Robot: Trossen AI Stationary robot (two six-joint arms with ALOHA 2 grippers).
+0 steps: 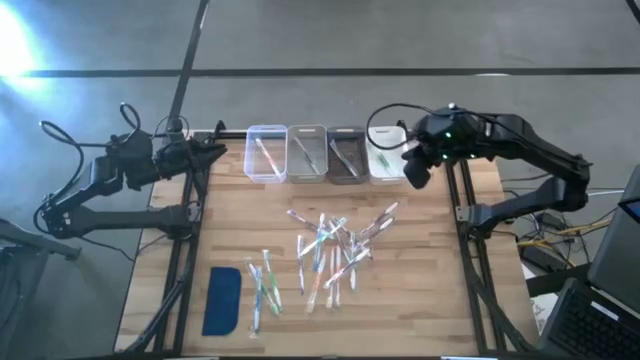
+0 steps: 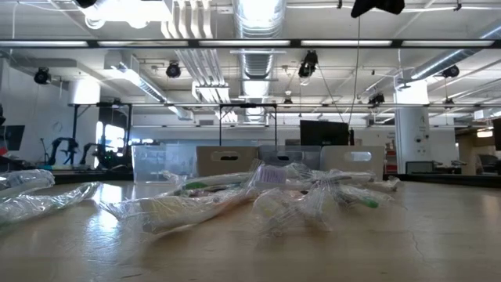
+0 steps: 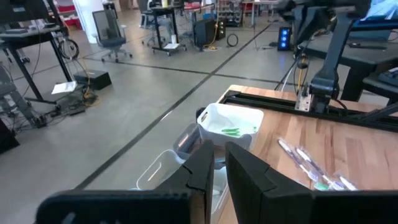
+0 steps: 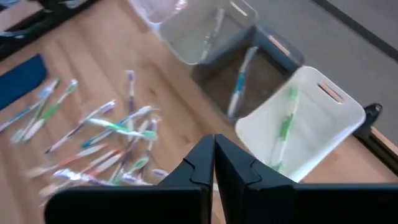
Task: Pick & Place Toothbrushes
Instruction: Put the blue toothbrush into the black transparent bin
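My right gripper (image 1: 414,172), fingers together and seemingly empty beside the white bin (image 1: 385,153) at the table's far edge, I'd reopen before reaching for the toothbrushes (image 1: 330,250).

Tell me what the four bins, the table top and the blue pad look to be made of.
Bins: plastic, likely; the clear one lets its brush show through, the white one is glossy and opaque.
Table top: wood, from its pale planks with visible grain.
Blue pad: flat, matte, dark; maybe rubber or foam, unclear.
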